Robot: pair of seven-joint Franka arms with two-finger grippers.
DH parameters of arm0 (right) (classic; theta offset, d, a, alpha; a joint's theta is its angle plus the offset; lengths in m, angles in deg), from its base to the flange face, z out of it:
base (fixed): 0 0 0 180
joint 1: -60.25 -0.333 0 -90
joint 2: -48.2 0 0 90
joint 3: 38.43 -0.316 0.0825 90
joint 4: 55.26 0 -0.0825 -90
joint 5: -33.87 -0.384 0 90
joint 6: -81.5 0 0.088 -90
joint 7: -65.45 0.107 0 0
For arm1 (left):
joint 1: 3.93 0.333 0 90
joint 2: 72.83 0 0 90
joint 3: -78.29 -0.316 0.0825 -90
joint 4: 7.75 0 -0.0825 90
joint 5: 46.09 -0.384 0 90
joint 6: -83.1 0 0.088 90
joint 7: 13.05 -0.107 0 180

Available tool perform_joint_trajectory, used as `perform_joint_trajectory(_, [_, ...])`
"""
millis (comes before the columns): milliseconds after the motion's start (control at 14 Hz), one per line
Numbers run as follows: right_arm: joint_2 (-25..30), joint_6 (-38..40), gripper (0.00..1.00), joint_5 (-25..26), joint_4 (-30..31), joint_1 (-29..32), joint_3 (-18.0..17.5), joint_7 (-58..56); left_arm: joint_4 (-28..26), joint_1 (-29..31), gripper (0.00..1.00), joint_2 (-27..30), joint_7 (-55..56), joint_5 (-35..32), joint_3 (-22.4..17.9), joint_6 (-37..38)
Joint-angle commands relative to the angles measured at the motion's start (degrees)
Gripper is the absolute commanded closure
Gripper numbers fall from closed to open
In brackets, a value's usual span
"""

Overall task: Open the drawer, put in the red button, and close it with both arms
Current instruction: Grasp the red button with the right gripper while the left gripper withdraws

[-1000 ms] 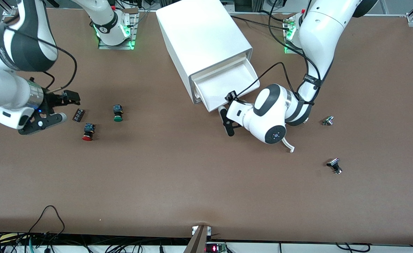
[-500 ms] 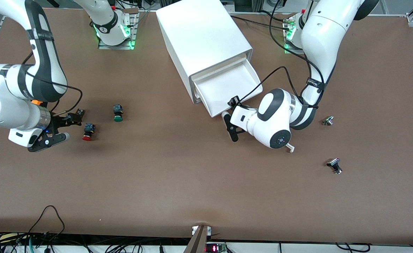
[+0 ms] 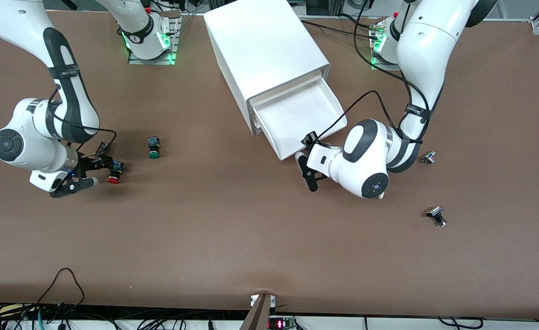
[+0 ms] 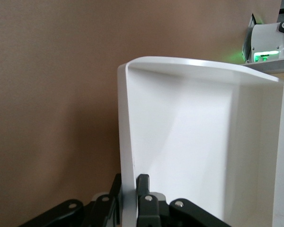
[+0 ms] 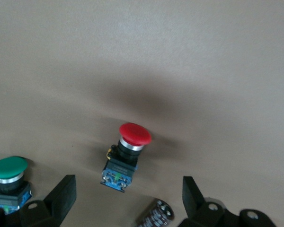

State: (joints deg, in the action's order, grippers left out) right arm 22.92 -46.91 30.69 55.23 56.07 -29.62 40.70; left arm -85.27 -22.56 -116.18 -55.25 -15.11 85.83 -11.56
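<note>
The white cabinet (image 3: 264, 50) stands in the middle of the table with its lowest drawer (image 3: 301, 114) pulled out. My left gripper (image 3: 307, 170) is shut on the drawer's front wall (image 4: 125, 142), one finger (image 4: 143, 187) inside and one outside. The red button (image 3: 114, 172) lies on its side on the table toward the right arm's end. My right gripper (image 3: 98, 170) is open and still well above the table near it. In the right wrist view the red button (image 5: 128, 153) lies just ahead of the right gripper (image 5: 128, 198), in line with the gap between the spread fingers (image 5: 61, 196).
A green button (image 3: 153, 147) lies beside the red one and shows in the right wrist view (image 5: 7, 179). A small dark cylindrical part (image 5: 156, 215) lies below the right fingers. Two small metal parts (image 3: 428, 157) (image 3: 436, 216) lie toward the left arm's end.
My right gripper has come down and moved up to the red button. My left gripper has drawn the drawer a little farther out toward the front camera.
</note>
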Motion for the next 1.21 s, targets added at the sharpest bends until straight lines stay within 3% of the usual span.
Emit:
perform_joint_trajectory(0, [-1.35,-2.98,0.01,-2.96,0.86,0.66,-0.55,-0.04,3.52,-1.23,1.0,-3.32,-0.61,-4.69,-1.92,-6.41])
perform_joint_trajectory(286, [-2.85,-3.95,0.02,-4.99,1.47,0.84,-0.55,-0.04,3.61,-1.4,0.97,-3.59,0.27,-4.52,-1.83,-6.84])
perform_joint_trajectory(500, [-3.11,-7.97,0.1,-5.0,4.19,0.84,-0.55,-0.04,3.7,-1.41,0.0,-3.5,1.42,-4.34,-1.83,-6.93])
perform_joint_trajectory(929, [-4.08,-9.49,0.25,-5.87,4.73,0.75,-0.64,-0.04,4.05,-1.14,0.0,-2.88,1.94,-4.34,-1.83,-6.58])
perform_joint_trajectory(1143, [-4.69,-10.54,0.33,-5.96,4.73,0.66,-0.81,-0.04,6.15,-0.27,0.01,-2.36,3.6,-4.34,-1.83,-2.91])
